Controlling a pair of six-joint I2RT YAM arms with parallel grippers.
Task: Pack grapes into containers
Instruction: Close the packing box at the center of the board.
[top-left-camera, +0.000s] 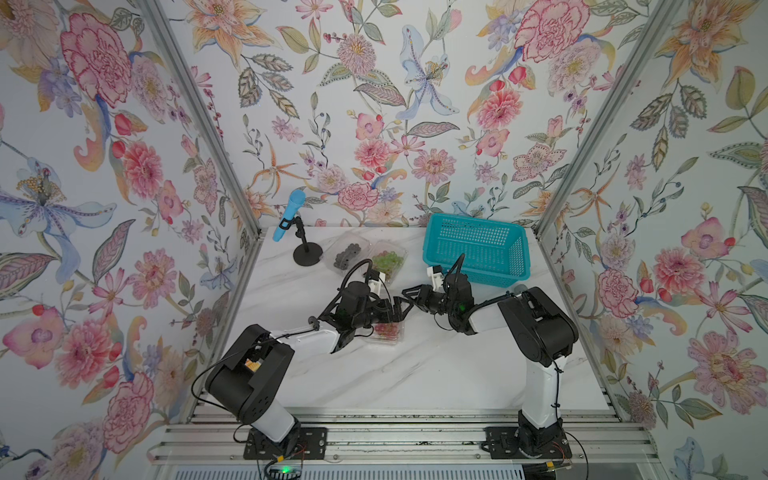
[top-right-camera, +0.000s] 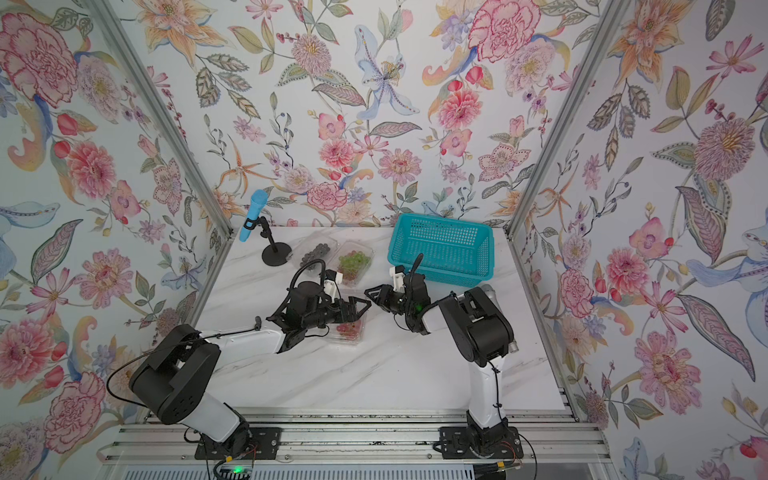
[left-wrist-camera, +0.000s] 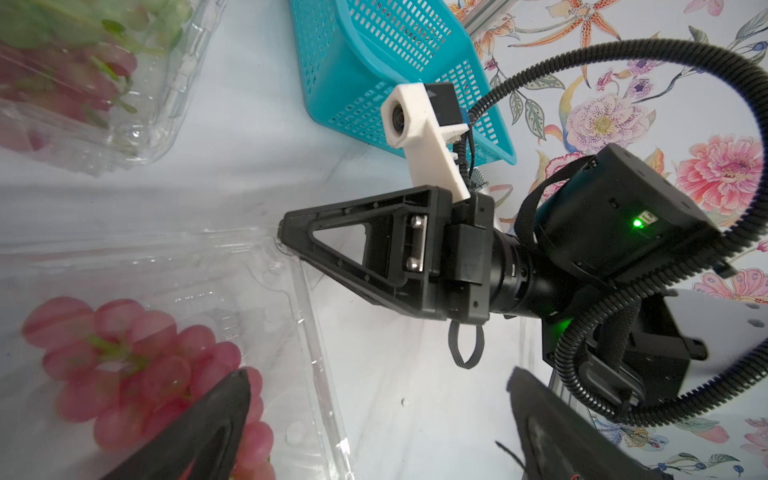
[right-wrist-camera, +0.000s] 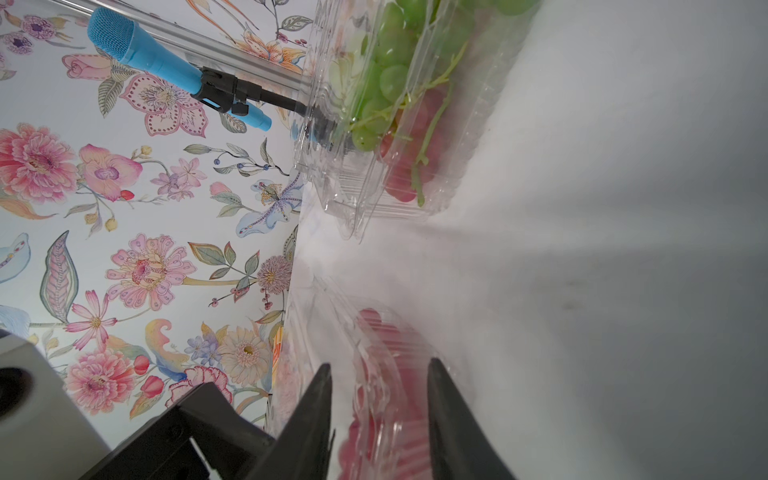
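Three clear containers stand on the marble table. The nearest container (top-left-camera: 397, 338) holds red grapes (top-left-camera: 384, 329) (left-wrist-camera: 137, 365). My left gripper (top-left-camera: 397, 312) (left-wrist-camera: 378, 374) hovers over its right end, open wide, one finger above the grapes and one past the rim. My right gripper (top-left-camera: 409, 294) (right-wrist-camera: 379, 365) reaches in from the right at the box's far corner. Its jaws are narrowed and straddle the clear plastic edge, with a gap still showing. Behind, one container holds dark grapes (top-left-camera: 348, 253) and another holds green grapes (top-left-camera: 388, 259) (right-wrist-camera: 386, 75) over red ones.
A teal perforated basket (top-left-camera: 478, 249) stands at the back right, just behind my right wrist. A blue microphone (top-left-camera: 289, 214) on a black stand (top-left-camera: 307, 253) is at the back left. Floral walls close in three sides.
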